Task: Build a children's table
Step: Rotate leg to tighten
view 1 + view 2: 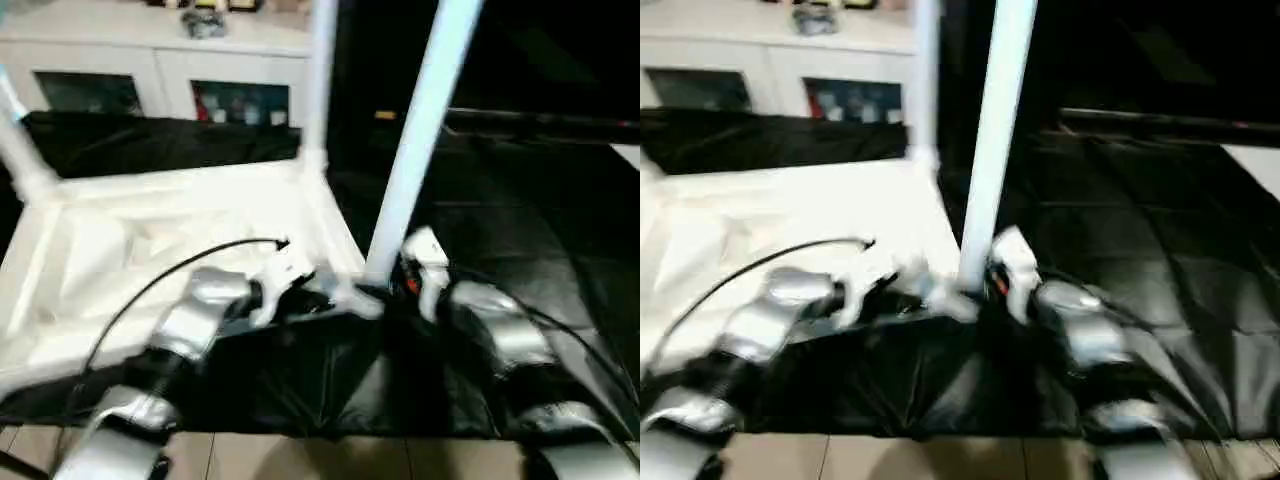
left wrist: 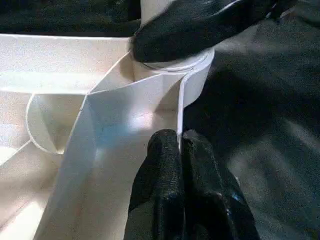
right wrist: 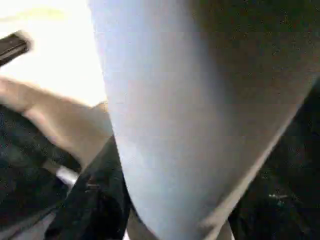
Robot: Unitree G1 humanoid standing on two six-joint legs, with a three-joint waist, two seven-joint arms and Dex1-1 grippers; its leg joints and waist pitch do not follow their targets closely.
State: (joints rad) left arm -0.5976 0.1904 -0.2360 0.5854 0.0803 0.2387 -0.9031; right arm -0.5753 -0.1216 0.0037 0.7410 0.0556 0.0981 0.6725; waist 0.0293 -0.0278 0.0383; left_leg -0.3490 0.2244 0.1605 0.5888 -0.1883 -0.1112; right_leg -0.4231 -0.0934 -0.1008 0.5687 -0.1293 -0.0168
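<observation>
While the tabletop (image 1: 150,250) is lying underside-up at left of frame, the left hand (image 2: 180,145) is pinching its rim with fingers closed, and the right hand (image 1: 405,275) is gripping the leg (image 1: 415,140) standing in the near corner socket.

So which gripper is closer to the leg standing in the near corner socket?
Right. The right gripper is at the base of the leg; the left gripper pinches the tabletop rim just beside that socket.
</observation>
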